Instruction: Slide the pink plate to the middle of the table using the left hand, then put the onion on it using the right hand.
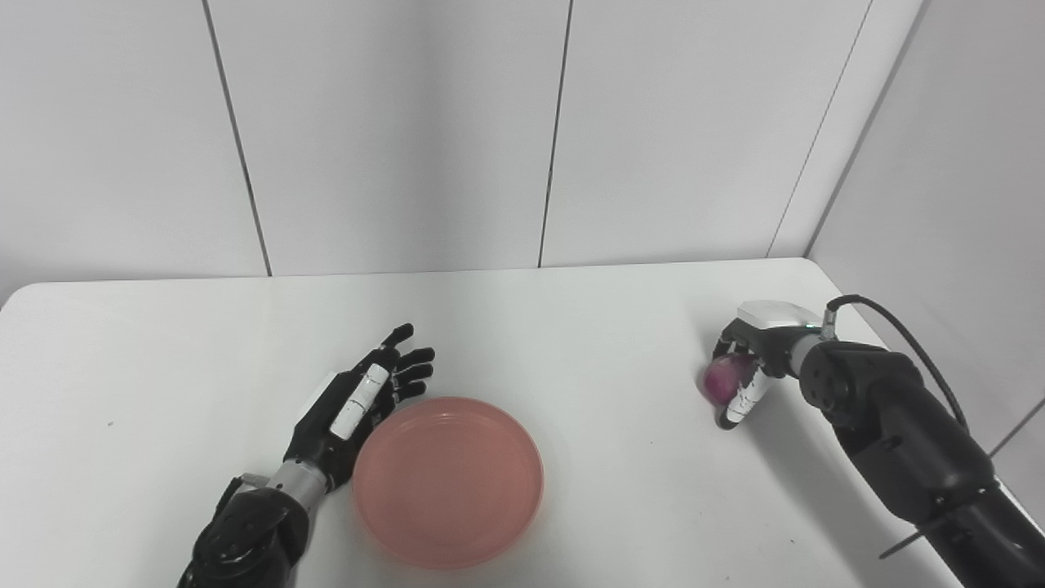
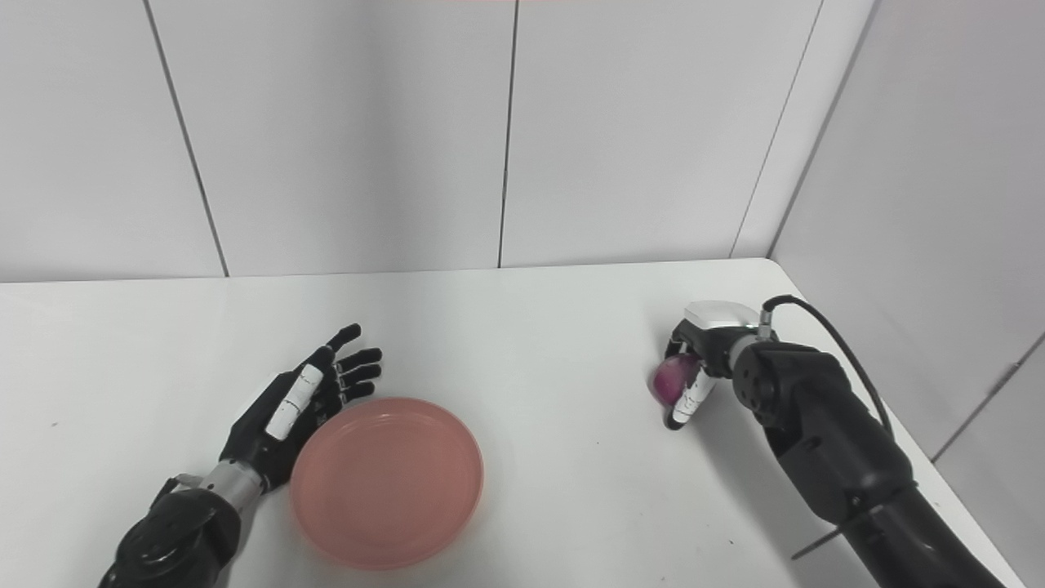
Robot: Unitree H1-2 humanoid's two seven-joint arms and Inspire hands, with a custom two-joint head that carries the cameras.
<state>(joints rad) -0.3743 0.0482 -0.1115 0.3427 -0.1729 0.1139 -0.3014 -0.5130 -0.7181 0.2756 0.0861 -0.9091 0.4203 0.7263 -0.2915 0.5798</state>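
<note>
Nearest us on the white desk [image 1: 571, 327]: pink plate [image 1: 448, 480], with our left hand [image 1: 359, 400] lying spread and empty against its left rim. Farther right, our right hand [image 1: 747, 367] is closed around the purple onion [image 1: 722, 378], half hidden by fingers; beyond, pale panelled walls [image 1: 392, 131].

Pink plate [image 1: 448, 482] flat on the white surface [image 1: 571, 343], near the front, a little left of centre. Left hand [image 1: 355, 404] spread flat just beside the plate's left rim, fingers [image 1: 412, 363] apart, holding nothing. Right hand [image 1: 747, 371] well apart at the right edge, curled around the purple onion [image 1: 722, 380].
</note>
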